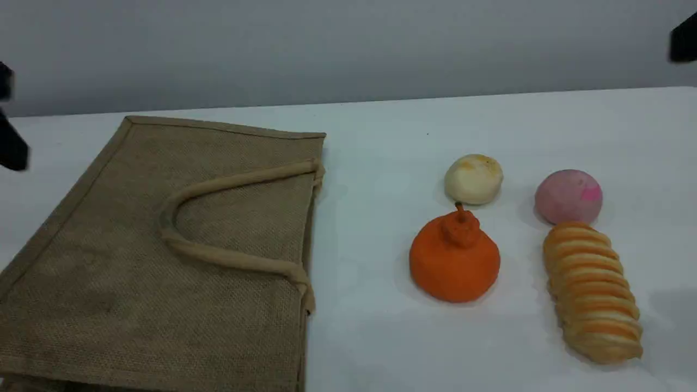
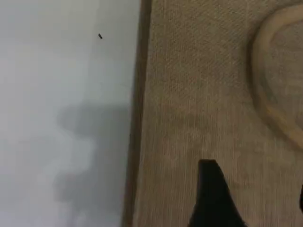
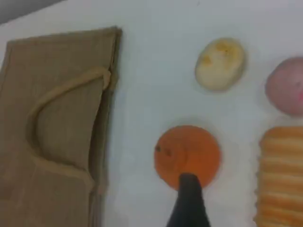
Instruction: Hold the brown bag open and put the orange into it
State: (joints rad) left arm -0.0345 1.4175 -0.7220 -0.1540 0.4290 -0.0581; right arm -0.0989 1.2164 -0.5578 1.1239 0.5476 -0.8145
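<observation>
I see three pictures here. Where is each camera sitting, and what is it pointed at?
Scene view: fixed, looking down across the white table at a slant; dark arm bits at both edges.
Left wrist view: above the flat tan-brown woven bag and its beige handle; dark fingertip at bottom.
Right wrist view: above the round orange fruit; one fingertip shows.
All views share the bag.

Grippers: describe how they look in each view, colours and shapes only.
Little of them shows. In the left wrist view, the left gripper shows a matte black fingertip tapering to a blunt end, plus a black sliver at the right edge. In the right wrist view, one rounded black fingertip of the right gripper shows. The scene view has only blurred black shapes at its edges. No cables or markings are visible.
</observation>
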